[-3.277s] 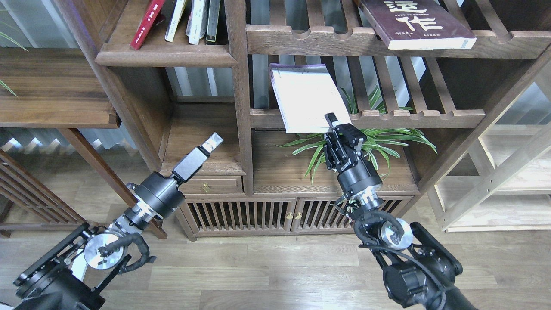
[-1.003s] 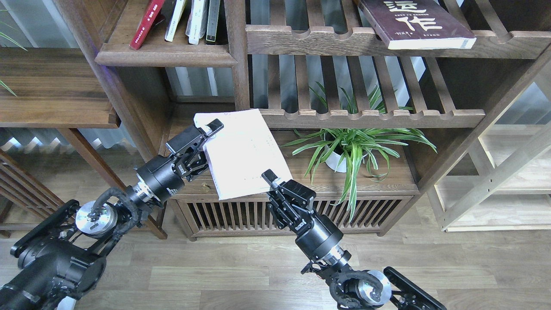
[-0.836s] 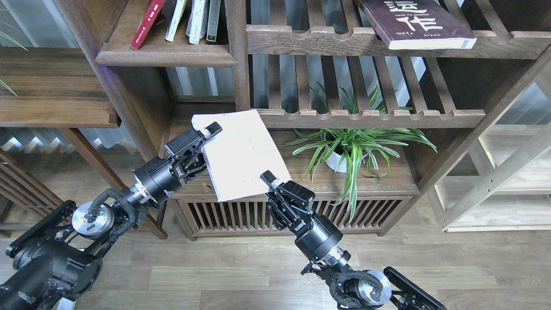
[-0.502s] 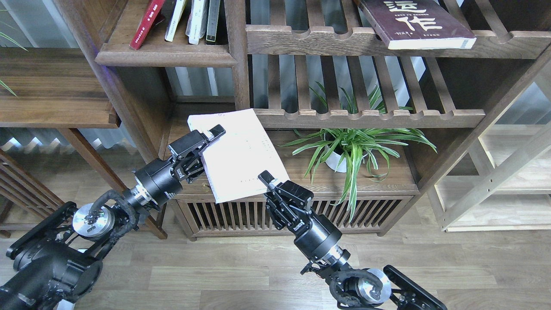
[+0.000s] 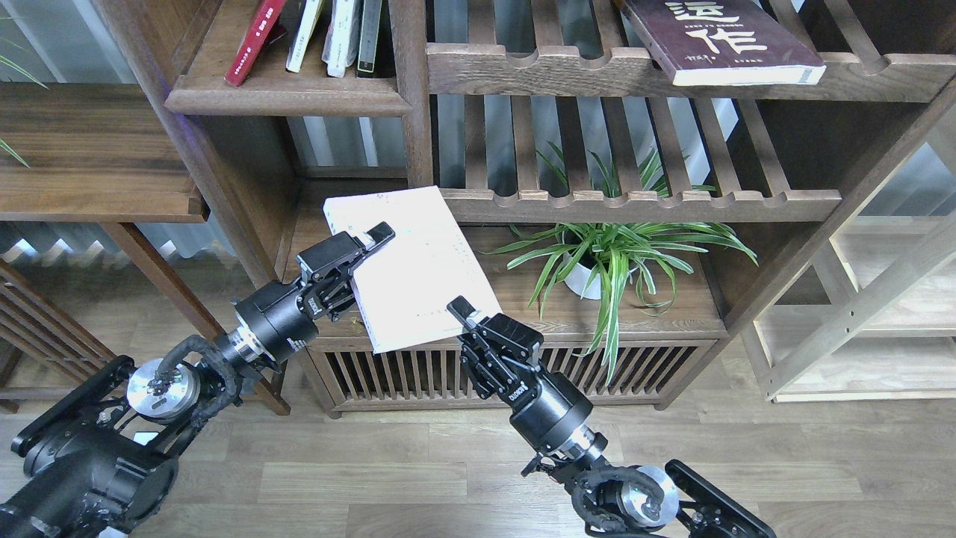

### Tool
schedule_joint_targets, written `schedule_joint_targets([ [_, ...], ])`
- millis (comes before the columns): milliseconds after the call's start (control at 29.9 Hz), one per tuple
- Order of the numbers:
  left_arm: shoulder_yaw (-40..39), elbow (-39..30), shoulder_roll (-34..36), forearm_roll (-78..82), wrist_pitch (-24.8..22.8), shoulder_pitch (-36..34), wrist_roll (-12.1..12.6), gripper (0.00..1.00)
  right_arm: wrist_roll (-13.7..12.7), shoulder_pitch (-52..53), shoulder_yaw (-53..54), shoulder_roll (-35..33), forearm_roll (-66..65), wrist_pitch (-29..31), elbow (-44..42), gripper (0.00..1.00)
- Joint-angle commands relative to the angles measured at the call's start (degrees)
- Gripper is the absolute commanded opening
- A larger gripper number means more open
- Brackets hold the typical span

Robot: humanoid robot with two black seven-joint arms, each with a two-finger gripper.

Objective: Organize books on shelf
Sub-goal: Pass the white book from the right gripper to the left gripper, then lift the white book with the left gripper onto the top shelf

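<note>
The white book (image 5: 418, 269) hangs flat in the air in front of the low cabinet, held only by my right gripper. My left gripper (image 5: 377, 237) is half open around its left edge near the far corner, one finger lying on the cover. My right gripper (image 5: 461, 310) is shut on its near right corner. The red book (image 5: 254, 41) leans on the solid-board shelf (image 5: 287, 99) at the top left. The dark maroon book (image 5: 721, 37) with white characters lies on the upper slatted rack at the top right.
Several pale and dark books (image 5: 343, 33) stand next to the red one. A potted spider plant (image 5: 597, 261) sits on the cabinet top under the lower slatted rack (image 5: 642, 203). A cabinet with slatted doors (image 5: 418, 373) stands below. A wooden side shelf (image 5: 97, 187) is at the left.
Since 3.3 s ago my right gripper brought the white book off the lower slatted rack down and left, and my left gripper came around its left edge. In the last second book and grippers barely moved.
</note>
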Motion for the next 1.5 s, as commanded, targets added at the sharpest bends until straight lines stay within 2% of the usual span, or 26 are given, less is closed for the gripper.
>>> schedule_joint_targets([
  [0,0.02,-0.23,0.08,-0.03,0.00,0.22,0.01,0.50,0.00,0.04,0.00,0.00,0.00,0.00,-0.01,0.04],
  [100,0.02,-0.67,-0.01,-0.03,0.00,0.40,0.01,0.45,0.00,0.04,0.00,0.00,0.00,0.00,-0.01,0.04],
  [502,0.11,-1.20,-0.89,-0.03,0.00,1.54,0.01,0.11,-0.09,0.31,0.00,0.00,-0.18,0.00,-0.10,0.05],
  [669,0.11,-1.20,-1.68,-0.03,0.00,1.45,0.01,0.06,0.00,0.48,0.08,0.00,-0.35,0.00,-0.36,0.08],
  [836,0.11,-1.29,-1.76,-0.03,0.00,1.45,0.01,0.05,0.00,0.57,0.08,0.00,-1.93,0.00,-1.24,0.28],
  [1070,0.11,-1.29,-1.68,0.06,0.00,1.28,0.01,0.05,0.70,0.66,1.05,0.00,-5.27,0.00,-2.03,0.76],
  [1170,0.02,-1.29,-1.68,0.06,0.00,1.10,0.01,0.05,0.79,1.09,1.23,0.00,-5.54,0.00,-2.03,0.83],
  [1471,-0.41,-1.29,0.51,2.95,0.00,0.40,0.01,0.05,0.96,3.12,5.96,0.00,-5.62,0.00,-5.80,0.90],
])
